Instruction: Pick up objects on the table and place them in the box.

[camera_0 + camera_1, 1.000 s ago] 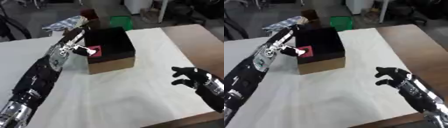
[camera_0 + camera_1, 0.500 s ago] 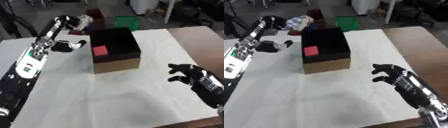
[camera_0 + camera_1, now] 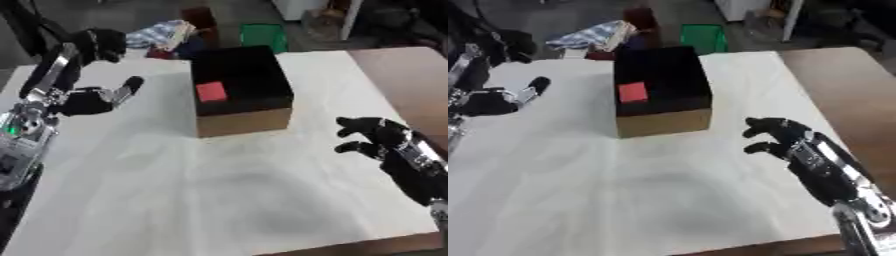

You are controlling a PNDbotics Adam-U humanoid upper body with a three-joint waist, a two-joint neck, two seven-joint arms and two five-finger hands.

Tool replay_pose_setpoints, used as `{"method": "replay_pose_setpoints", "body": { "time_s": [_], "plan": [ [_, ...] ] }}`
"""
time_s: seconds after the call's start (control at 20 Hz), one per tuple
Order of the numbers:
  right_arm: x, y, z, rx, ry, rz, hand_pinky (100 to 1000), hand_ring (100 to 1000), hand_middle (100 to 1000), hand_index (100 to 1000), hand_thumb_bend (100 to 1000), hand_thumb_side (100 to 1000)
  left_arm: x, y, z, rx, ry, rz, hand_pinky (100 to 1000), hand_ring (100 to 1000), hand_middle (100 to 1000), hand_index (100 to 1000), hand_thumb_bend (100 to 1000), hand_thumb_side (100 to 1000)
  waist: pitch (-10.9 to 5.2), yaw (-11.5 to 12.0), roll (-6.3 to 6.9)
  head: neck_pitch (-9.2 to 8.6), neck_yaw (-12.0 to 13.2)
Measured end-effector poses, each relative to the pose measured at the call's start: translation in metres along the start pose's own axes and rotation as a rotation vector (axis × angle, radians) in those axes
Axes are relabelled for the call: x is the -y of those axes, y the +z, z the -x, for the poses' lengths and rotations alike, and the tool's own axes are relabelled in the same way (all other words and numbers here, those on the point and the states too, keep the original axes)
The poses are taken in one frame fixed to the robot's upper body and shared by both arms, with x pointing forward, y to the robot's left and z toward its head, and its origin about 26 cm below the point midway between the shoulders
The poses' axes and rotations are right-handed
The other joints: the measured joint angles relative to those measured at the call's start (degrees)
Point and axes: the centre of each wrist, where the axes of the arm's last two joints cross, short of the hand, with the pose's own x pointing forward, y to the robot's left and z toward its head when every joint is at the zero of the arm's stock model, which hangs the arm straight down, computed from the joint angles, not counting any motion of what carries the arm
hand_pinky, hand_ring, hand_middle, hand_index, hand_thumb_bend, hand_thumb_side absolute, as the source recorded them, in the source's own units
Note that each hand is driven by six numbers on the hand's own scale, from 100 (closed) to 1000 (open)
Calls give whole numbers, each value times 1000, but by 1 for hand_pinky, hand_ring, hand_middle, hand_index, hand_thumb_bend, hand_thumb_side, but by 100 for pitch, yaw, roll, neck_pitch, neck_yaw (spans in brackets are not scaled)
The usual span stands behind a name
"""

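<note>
In the left eye view I see my left hand (image 3: 87, 102) raised over the white surface (image 3: 219, 190), well left of the box (image 3: 241, 92), fingers (image 3: 129, 86) released and holding nothing. A red block (image 3: 210, 92) lies inside the box, against its left wall.

In the right eye view my right hand (image 3: 785, 140) hovers near the box's lower right corner, apart from it, fingers relaxed, slightly bent and empty. A green bin (image 3: 703, 39) stands on the floor beyond the far edge.
</note>
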Motion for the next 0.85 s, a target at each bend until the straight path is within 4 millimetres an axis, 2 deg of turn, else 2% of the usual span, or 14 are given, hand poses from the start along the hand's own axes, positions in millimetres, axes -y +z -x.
{"method": "replay_pose_setpoints", "body": {
  "time_s": [0.3,0.85],
  "plan": [
    [0,3,1,-5,-1,17,749,1000,698,809,100,757,10,23,11,-81,41,-8,726,741,673,791,375,179,0,64,-52,120,37],
    [-1,4,2,-5,-8,31,745,1000,697,808,100,757,23,37,20,-145,79,-6,728,743,676,793,354,222,-13,93,-80,169,39]
  ]
}}
